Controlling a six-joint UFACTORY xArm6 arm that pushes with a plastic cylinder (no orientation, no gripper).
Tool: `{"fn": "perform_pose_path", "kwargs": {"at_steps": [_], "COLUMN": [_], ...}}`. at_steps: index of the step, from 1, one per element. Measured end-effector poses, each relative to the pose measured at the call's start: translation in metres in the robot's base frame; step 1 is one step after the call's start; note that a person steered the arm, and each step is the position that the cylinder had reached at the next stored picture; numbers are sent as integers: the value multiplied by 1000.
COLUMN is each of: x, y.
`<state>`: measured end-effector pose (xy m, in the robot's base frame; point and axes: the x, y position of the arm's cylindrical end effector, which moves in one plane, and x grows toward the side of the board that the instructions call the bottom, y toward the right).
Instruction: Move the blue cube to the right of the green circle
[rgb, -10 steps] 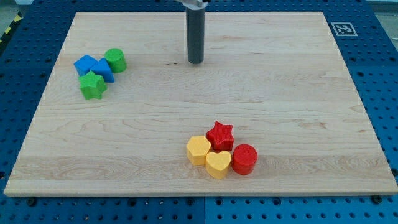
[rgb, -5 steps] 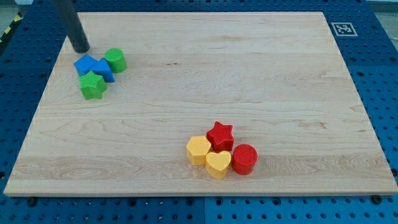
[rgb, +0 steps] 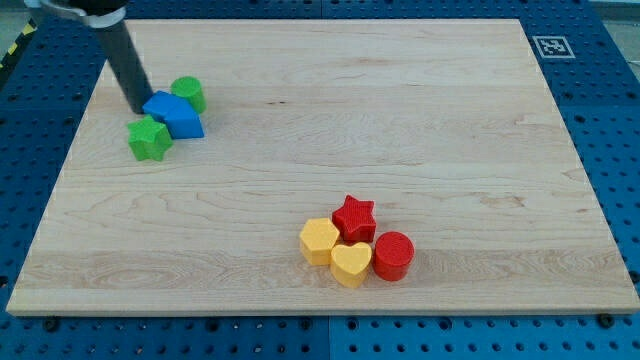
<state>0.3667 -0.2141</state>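
My tip (rgb: 136, 106) rests on the board at the view's upper left, touching the left side of a blue cube (rgb: 160, 104). A second blue block (rgb: 184, 121) sits against the cube's lower right. The green circle (rgb: 188, 93) stands just to the upper right of the blue cube, touching it. A green star (rgb: 149, 138) lies below the blue cube, near the tip.
The wooden board (rgb: 420, 120) fills the view. At the lower middle sit a red star (rgb: 353, 217), a red cylinder (rgb: 393, 255), a yellow hexagon (rgb: 319, 241) and a yellow heart (rgb: 350, 264), bunched together. A marker tag (rgb: 550, 46) is at the top right corner.
My tip swept from the top middle to the upper left, then came down and right into the blue blocks, shoving them right toward the green circle.
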Motion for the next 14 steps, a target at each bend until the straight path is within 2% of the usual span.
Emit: {"fn": "perform_pose_path", "kwargs": {"at_steps": [3,4,6,7,11,14], "x": [-6,-6,3,14,47,47], "y": [78,80,13,16,79,168]}}
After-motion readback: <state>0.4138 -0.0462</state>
